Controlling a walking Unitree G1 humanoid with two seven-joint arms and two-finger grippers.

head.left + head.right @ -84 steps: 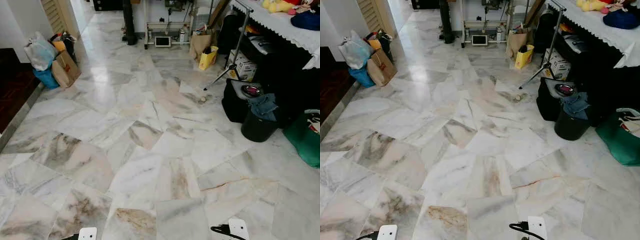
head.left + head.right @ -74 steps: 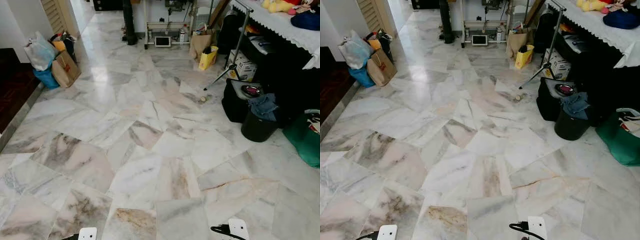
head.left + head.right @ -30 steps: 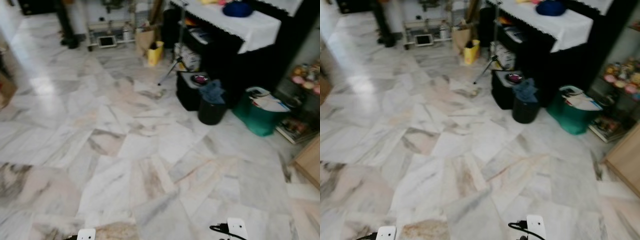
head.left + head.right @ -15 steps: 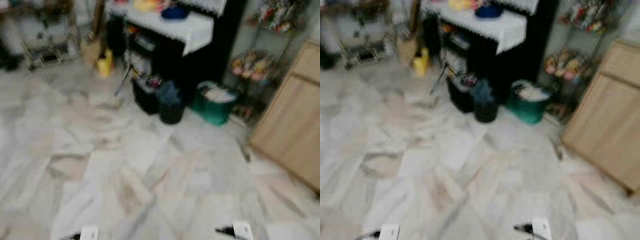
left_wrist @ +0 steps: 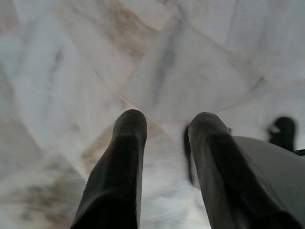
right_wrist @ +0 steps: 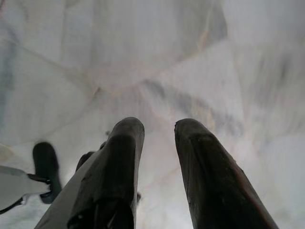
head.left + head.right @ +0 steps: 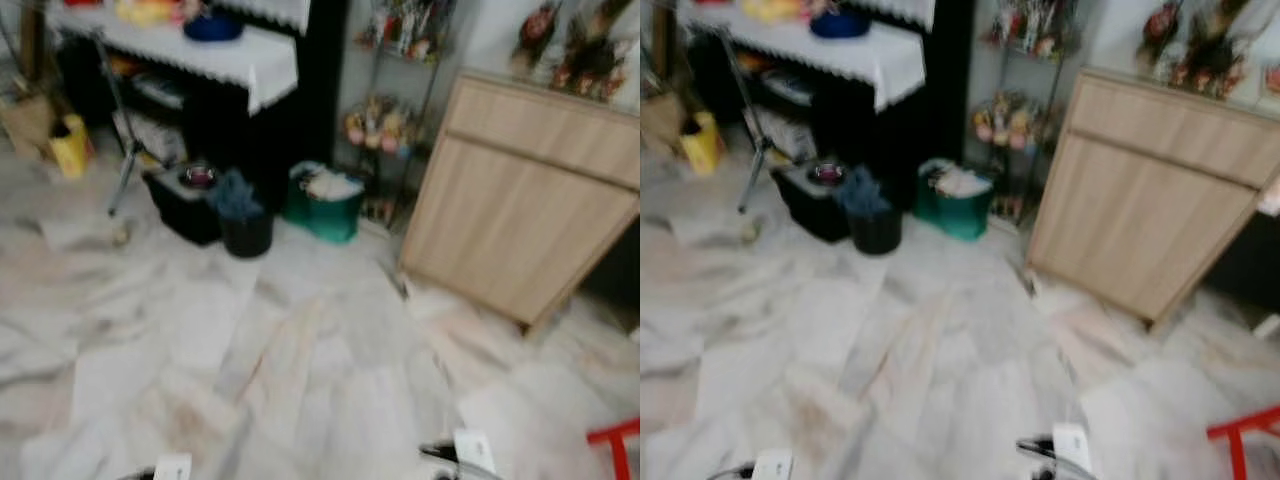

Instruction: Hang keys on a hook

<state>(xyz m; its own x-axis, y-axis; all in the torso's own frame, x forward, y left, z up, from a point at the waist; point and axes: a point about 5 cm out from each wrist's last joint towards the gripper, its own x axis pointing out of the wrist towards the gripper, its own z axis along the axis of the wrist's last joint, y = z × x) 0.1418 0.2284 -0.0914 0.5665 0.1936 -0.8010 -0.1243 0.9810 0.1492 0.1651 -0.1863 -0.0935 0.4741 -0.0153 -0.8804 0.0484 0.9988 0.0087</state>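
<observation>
Blurred room, left to right — a white-clothed worktop (image 7: pixel 255 60), a green bin (image 7: pixel 325 210), a wooden cabinet (image 7: pixel 520 200). Left pincer (image 5: pixel 164 125) and right pincer (image 6: pixel 159 126) hang spread, empty, over marble floor (image 7: pixel 250 370). I cannot make out keys or a hook.

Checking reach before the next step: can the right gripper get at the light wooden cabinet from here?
Probably not yet. The right gripper hangs low over the marble floor, fingers apart and empty; the light wooden cabinet stands across open floor.

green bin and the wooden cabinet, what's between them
In the left eye view, a glass display cabinet of small colourful items, too blurred to identify, stands against the wall between the green bin and the wooden cabinet.
</observation>
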